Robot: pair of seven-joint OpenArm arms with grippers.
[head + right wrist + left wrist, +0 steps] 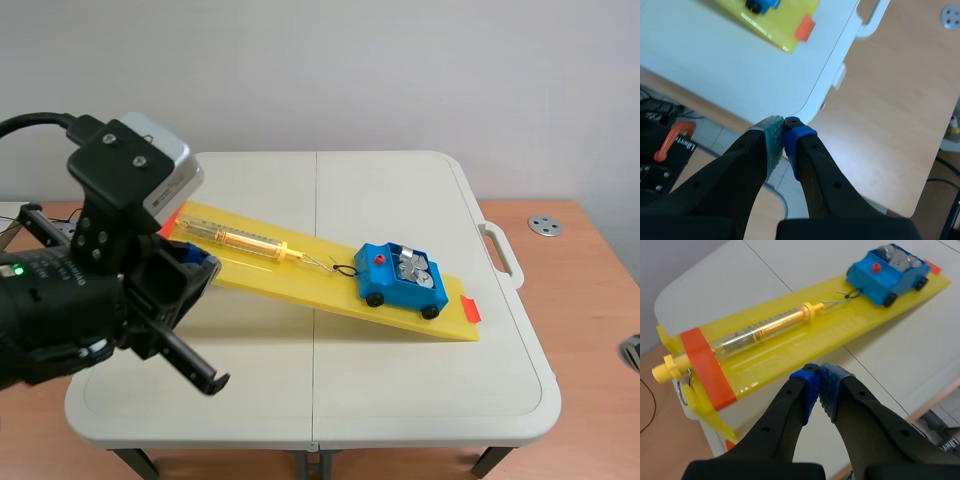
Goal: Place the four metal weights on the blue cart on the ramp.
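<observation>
the yellow ramp (300, 282) lies slantwise across the white counter (420, 380), its raised end by the left arm. the blue cart (383, 284) sits on the ramp near the low end, just above an orange tab. the metal weights (413, 269) lie piled in the cart's open bed; they look like four, though the pile is too small to count surely. a thin hook and a black loop join the cart's front to a clear spring scale (238, 238) that lies along the ramp's upper half. the left claw (819, 384) hangs over the counter just beside the ramp's raised end, pads pressed together on nothing. the right claw (784, 131) is off the counter's corner, well apart from the cart, its pads also together and empty. a round metal disc (546, 226) lies on the wood beside the counter.
</observation>
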